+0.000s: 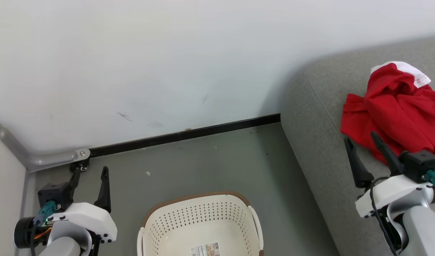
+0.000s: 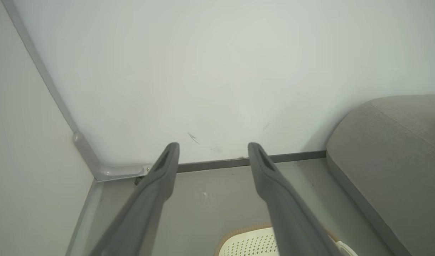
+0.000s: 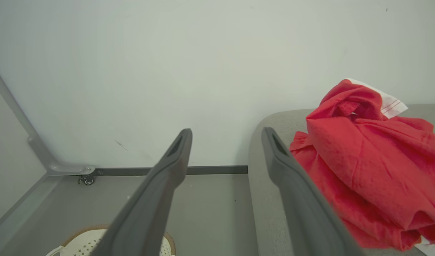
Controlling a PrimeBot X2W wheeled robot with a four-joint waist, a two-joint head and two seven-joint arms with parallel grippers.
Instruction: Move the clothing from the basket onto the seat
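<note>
The basket [image 1: 199, 217] stands on the grey floor [image 1: 217, 160] at the lower middle of the head view. It is an oval tub of cream plastic with walls pierced by rows of small round holes, a brown band along the rim and a moulded handle at each side. What shows of its inside is bare plastic, with a barcode sticker [image 1: 205, 250] flat on the bottom, and the near part is cut off by the picture's edge. The clothing [image 1: 395, 110] lies in a crumpled heap on the seat [image 1: 320, 117], well apart from the basket. It is soft bright red fabric in loose folds, with a white ribbed edge [image 1: 409, 73] at the far side. The seat is a broad cushion in grey woven cloth with a rounded corner and a stitched seam along its edge. The left gripper [image 1: 90, 170] hangs over the floor just left of the basket, its jaws wide apart and gripping nothing. The right gripper [image 1: 359, 137] hovers above the seat at the near edge of the red heap, its jaws equally wide and holding nothing, and whether one finger brushes the fabric cannot be told.
</note>
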